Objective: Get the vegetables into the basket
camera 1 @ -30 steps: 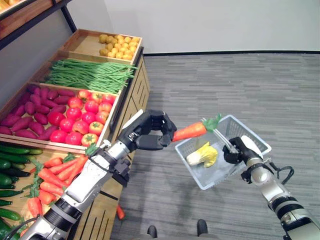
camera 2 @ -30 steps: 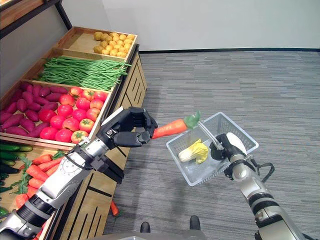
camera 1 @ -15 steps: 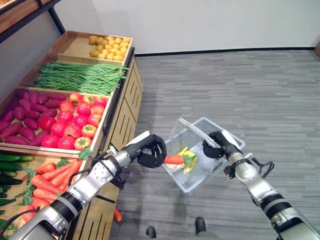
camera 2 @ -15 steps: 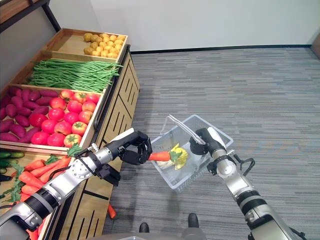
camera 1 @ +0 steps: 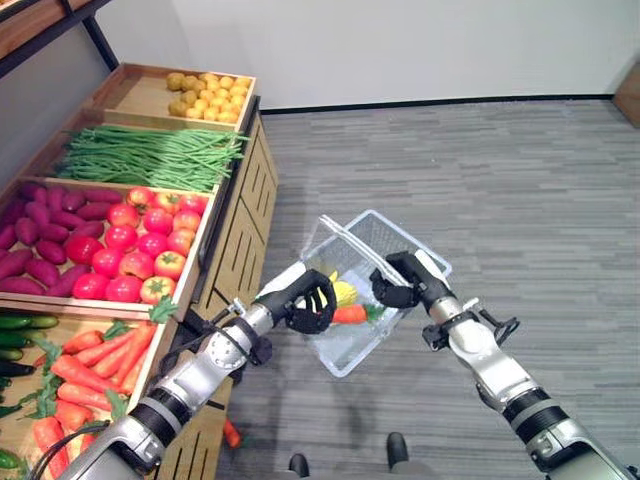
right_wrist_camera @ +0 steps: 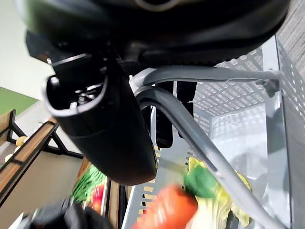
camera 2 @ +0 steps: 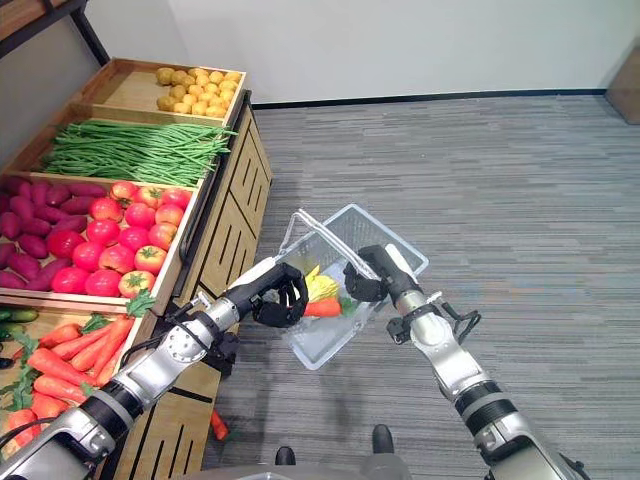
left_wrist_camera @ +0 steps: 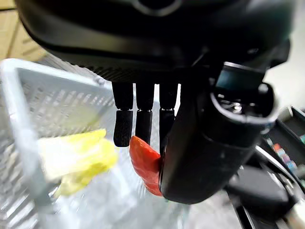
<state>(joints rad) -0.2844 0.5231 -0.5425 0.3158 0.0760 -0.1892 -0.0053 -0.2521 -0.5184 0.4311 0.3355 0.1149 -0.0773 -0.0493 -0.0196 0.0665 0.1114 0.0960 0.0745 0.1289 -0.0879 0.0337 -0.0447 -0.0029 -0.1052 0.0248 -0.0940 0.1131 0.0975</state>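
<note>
The carrot (camera 1: pixel 350 314) is pinched at its thin orange end by the left hand (camera 1: pixel 308 299) — the left wrist view shows the fingers (left_wrist_camera: pixel 144 126) curled down on it and the thumb against its side. It lies level, leafy tip to the right, already within the basket (camera 1: pixel 400 232) and just above the yellow-green cabbage (camera 1: pixel 343 293) lying in there. It looks stiff and light, likely a smooth-skinned model that could slide in a loose pinch; the orange part is the sound place to hold, as the leafy top looks soft and would bend. A short drop onto the cabbage should do it no harm.

The right hand (camera 1: pixel 400 281) is clamped on the basket's grey handles (right_wrist_camera: pixel 190 126), fingers wrapped over them and thumb beneath, holding the basket up off the floor just right of the stand. The basket is a pale mesh one, light and a little springy by the look of it, so it may swing when the carrot lands.

On the stand to the left, the crates run from far to near: small yellow potatoes (camera 1: pixel 208 93), green beans (camera 1: pixel 150 155), then purple sweet potatoes (camera 1: pixel 30 235) beside tomatoes (camera 1: pixel 135 240) in one crate, and nearest, cucumbers (camera 1: pixel 15 335) with more carrots (camera 1: pixel 85 365). A stray carrot (camera 1: pixel 232 433) lies on the floor at the stand's foot — it would need fetching too.
</note>
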